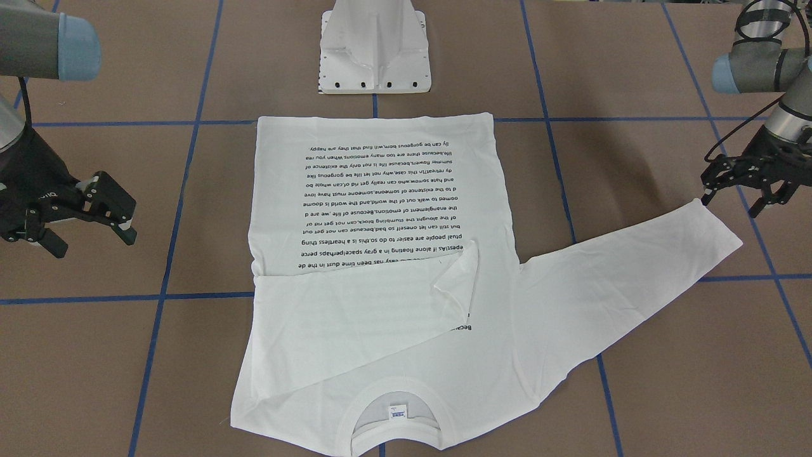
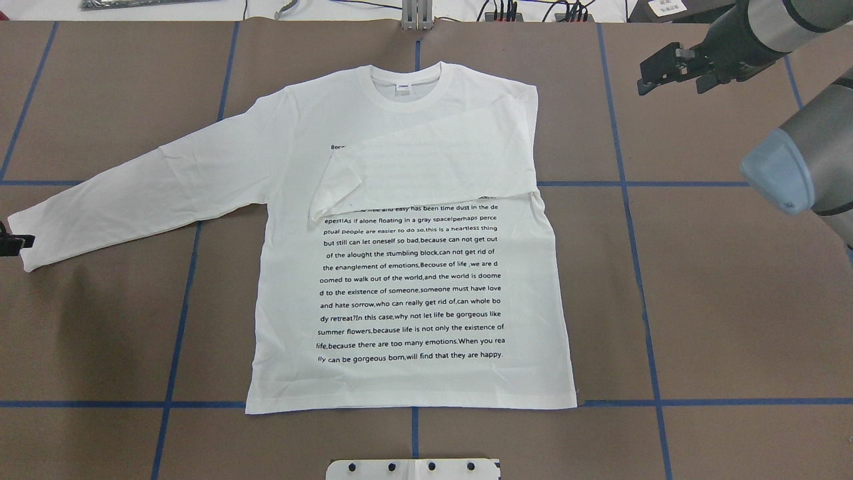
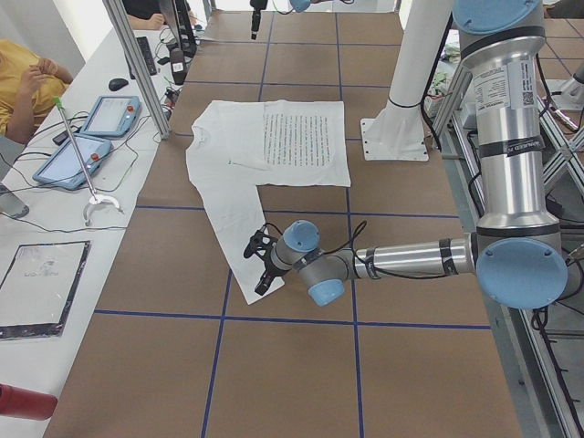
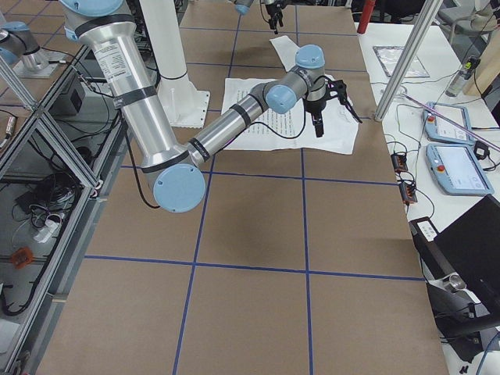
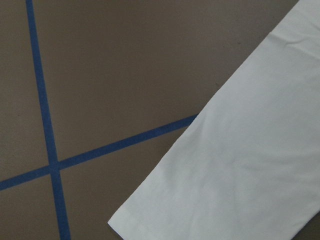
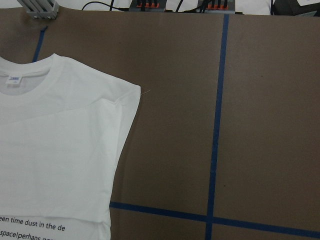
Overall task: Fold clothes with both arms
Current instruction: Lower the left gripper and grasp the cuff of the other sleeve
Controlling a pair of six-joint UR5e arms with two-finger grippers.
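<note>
Left end effector (image 1: 739, 193), fingers apart, hovers just beside outstretched cuff (image 1: 717, 235) of T-shirt (image 1: 380, 190); right end effector (image 1: 92, 238) also apart, well clear of T-shirt; T-shirt flat on surface (image 1: 666, 393); risk: shallow pinch drags body, upsets folded sleeve (image 1: 361, 317).

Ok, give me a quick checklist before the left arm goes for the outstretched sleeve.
1. Left gripper open: ok.
2. Left gripper close to the cuff of the outstretched sleeve: ok.
3. Cuff between the fingers: not yet.
4. Other sleeve already folded across the chest: ok.
5. Right gripper open and off the T-shirt: ok.
6. Shirt body lying flat: ok.
</note>
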